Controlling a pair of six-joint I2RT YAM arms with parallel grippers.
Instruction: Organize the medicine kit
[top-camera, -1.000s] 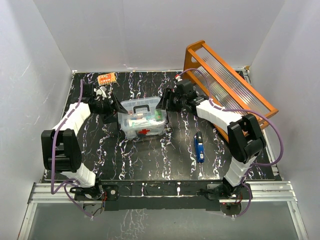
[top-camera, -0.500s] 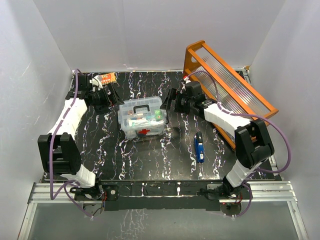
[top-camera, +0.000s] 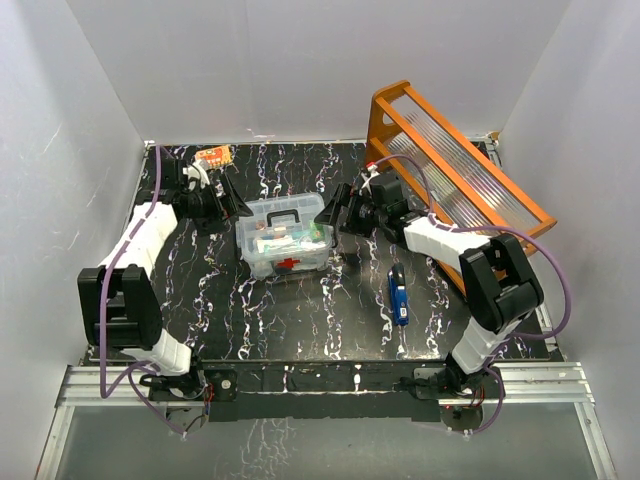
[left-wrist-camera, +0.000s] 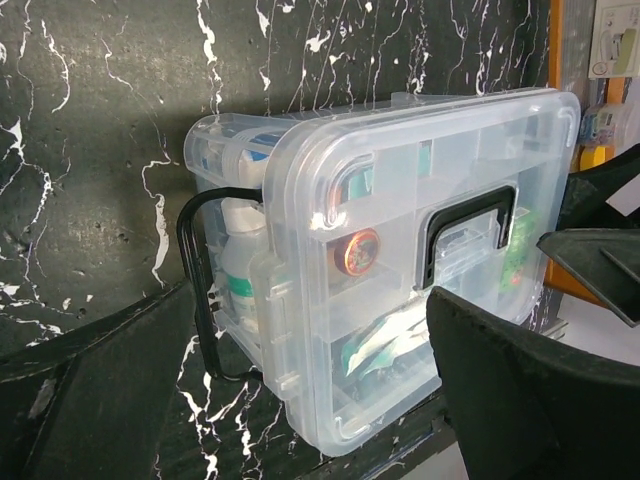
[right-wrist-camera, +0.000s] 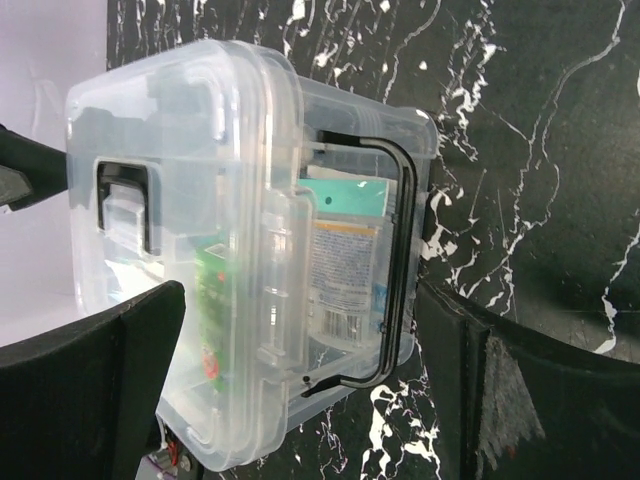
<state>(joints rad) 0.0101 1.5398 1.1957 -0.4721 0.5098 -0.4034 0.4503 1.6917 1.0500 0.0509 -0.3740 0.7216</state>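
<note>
The medicine kit (top-camera: 285, 240) is a small clear box with a red cross on its front, standing at the middle of the black marbled table. Its clear lid (top-camera: 281, 214) with a dark handle sits on top, and bottles and packets show through the plastic. My left gripper (top-camera: 232, 205) is open just off the kit's left end, touching nothing. In the left wrist view the kit (left-wrist-camera: 380, 260) fills the space ahead of the open left gripper (left-wrist-camera: 310, 330). My right gripper (top-camera: 335, 213) is open off the right end. A black wire clasp (right-wrist-camera: 400, 250) lies on the kit (right-wrist-camera: 250, 250) ahead of the right gripper (right-wrist-camera: 300, 300).
A large orange wooden rack (top-camera: 455, 165) with ribbed clear panels leans at the back right, close behind the right arm. A blue object (top-camera: 398, 293) lies on the table right of the kit. A small orange packet (top-camera: 212, 156) lies at the back left corner.
Both grippers have opened wide and stayed close to the kit's ends. The kit has stayed in place.
</note>
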